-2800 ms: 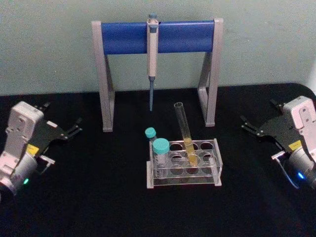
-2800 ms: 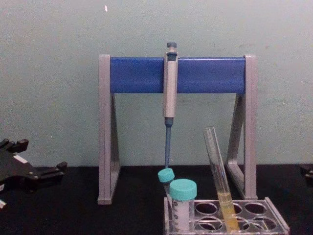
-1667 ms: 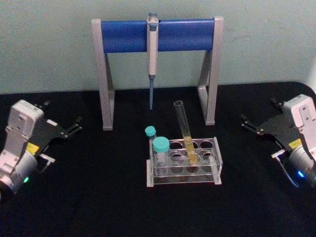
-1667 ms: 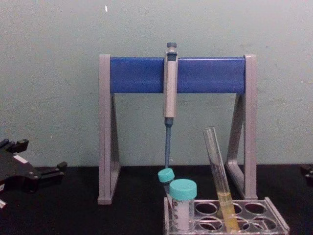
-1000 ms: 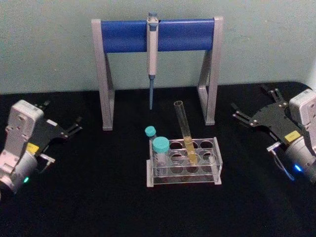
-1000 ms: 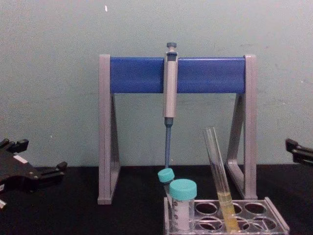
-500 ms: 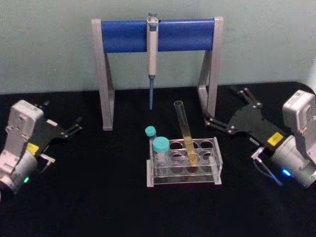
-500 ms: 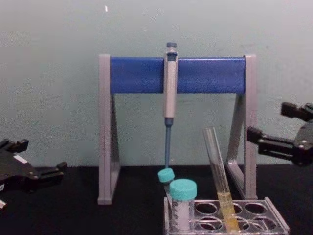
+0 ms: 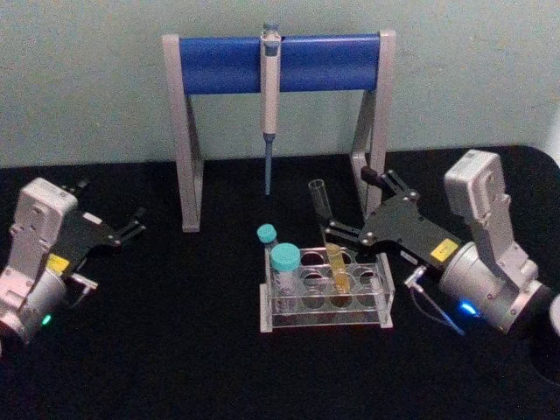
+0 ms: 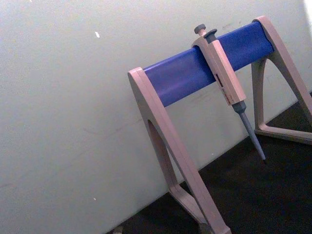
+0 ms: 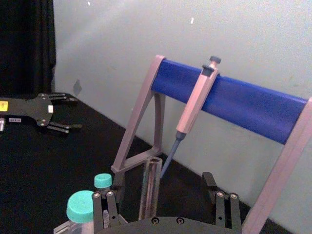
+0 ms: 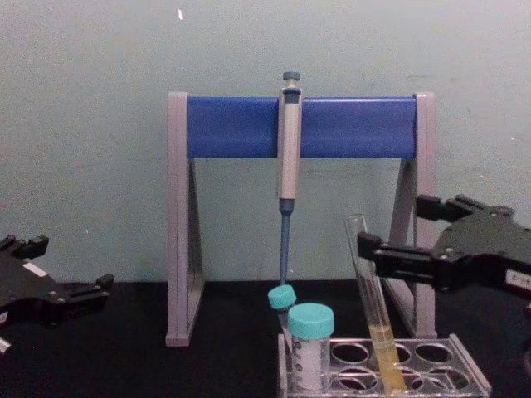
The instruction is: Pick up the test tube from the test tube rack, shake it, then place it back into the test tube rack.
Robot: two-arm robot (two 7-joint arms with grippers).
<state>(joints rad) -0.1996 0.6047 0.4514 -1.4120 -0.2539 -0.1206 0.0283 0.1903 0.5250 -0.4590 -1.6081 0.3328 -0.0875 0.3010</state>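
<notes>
The test tube (image 9: 321,203) leans in the back row of the test tube rack (image 9: 325,321), uncapped, with yellow liquid in its lower part. My right gripper (image 9: 348,203) is open and has reached in from the right, its fingertips just short of the tube's upper half. In the chest view the near fingertip sits right beside the test tube (image 12: 377,319) above the test tube rack (image 12: 467,375), with the right gripper (image 12: 392,224) level with its upper part. The right wrist view has the test tube (image 11: 148,187) ahead of the spread fingers. My left gripper (image 9: 109,203) rests open at the far left.
A grey-and-blue pipette stand (image 9: 280,63) holding a pipette (image 9: 269,96) stands behind the rack, its right leg close to my right gripper. Two teal-capped tubes (image 9: 283,259) occupy the rack's left end. The table is black cloth.
My right gripper has swung in from the right edge to the rack and is now just short of the tube's upper part. The tube, rack and left arm have not moved.
</notes>
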